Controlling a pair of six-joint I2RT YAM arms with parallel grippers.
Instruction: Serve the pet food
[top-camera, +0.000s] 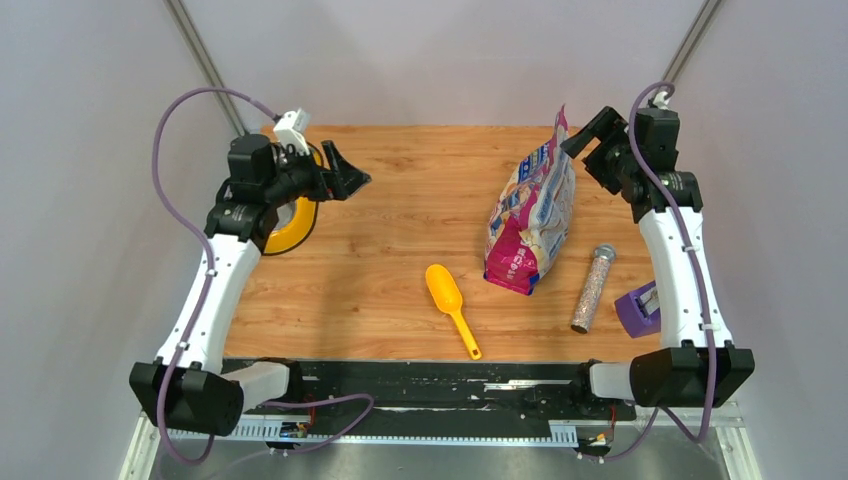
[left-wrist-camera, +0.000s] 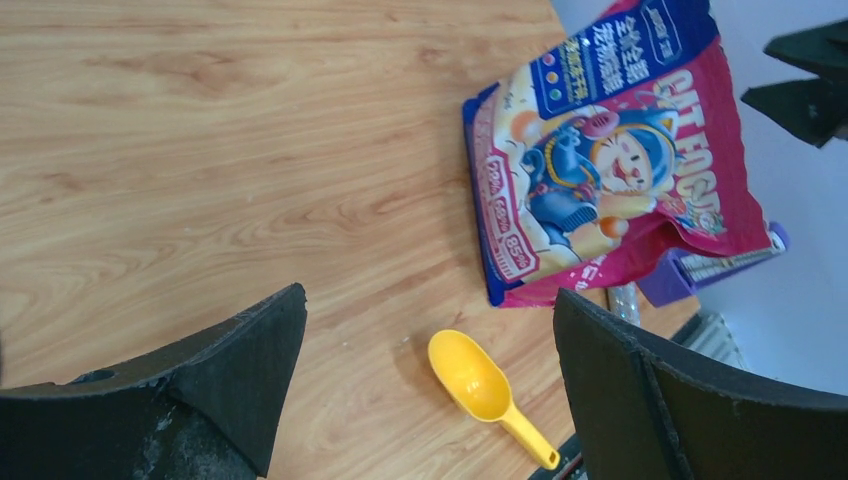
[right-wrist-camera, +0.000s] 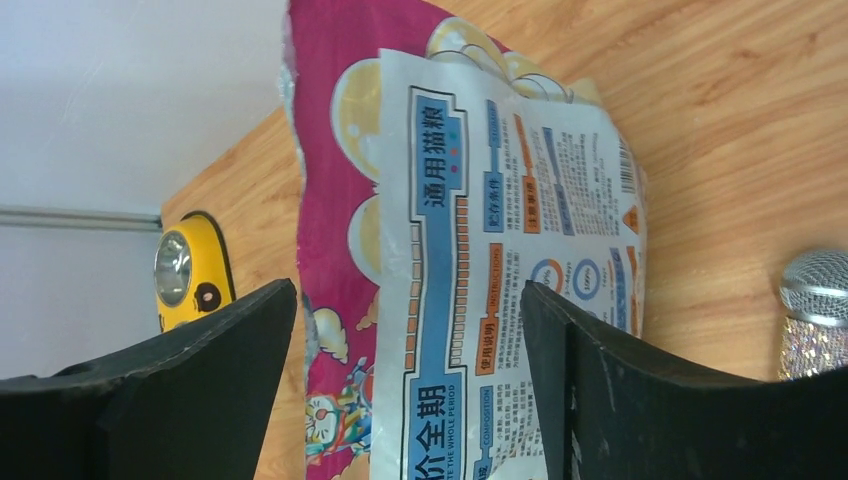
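The glossy pink, blue and white "CAT FOOD" bag (top-camera: 530, 215) stands on the wooden table right of centre, its torn top pointing to the far edge. It also shows in the left wrist view (left-wrist-camera: 610, 170) and the right wrist view (right-wrist-camera: 500, 250). No kibble shows. My right gripper (top-camera: 583, 140) is open and hovers beside the bag's top, apart from it; in its own view the gripper (right-wrist-camera: 405, 290) has its jaws spread less wide than the bag. My left gripper (top-camera: 350, 180) is open and empty at the far left, above the table; it also shows in its own view (left-wrist-camera: 428, 300).
A yellow scoop (top-camera: 447, 295) lies near the table's front centre, also in the left wrist view (left-wrist-camera: 480, 385). A speckled tube (top-camera: 592, 288) lies right of the bag. A purple holder (top-camera: 637, 310) sits at the right edge. A yellow bowl (top-camera: 290, 225) sits under the left arm.
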